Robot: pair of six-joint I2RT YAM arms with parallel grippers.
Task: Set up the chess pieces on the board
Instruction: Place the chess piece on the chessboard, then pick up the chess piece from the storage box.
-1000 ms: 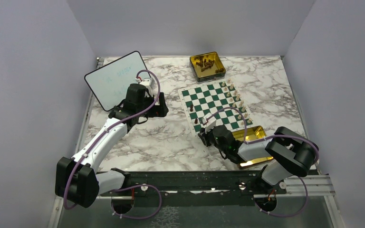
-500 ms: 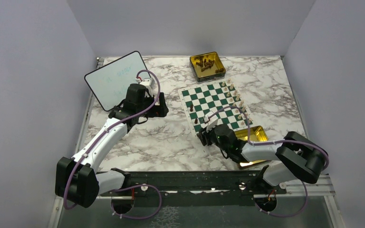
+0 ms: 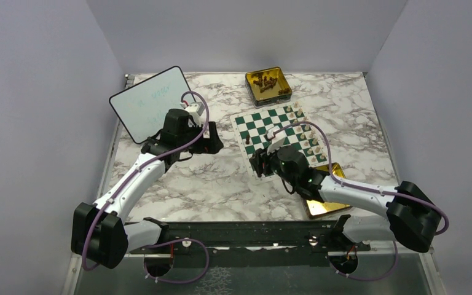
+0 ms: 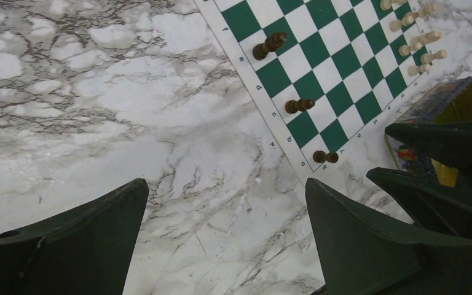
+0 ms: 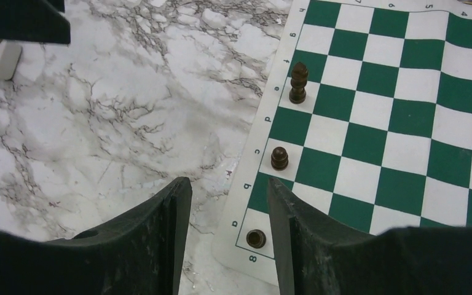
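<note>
The right tool (image 5: 228,184) hangs with fingers apart over the near-left corner of the board (image 5: 399,129); three dark chess pieces (image 5: 279,158) stand along that edge, cream chess pieces (image 4: 427,37) along the opposite side; the left tool (image 4: 225,187) gapes wide above the marble worktop (image 4: 98,92).

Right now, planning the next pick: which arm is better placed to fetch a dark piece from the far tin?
Likely right: it is nearer that tin, though the left claw hangs wide open, empty, beside the board. The right claw is over the corner piece, only partly open.
</note>
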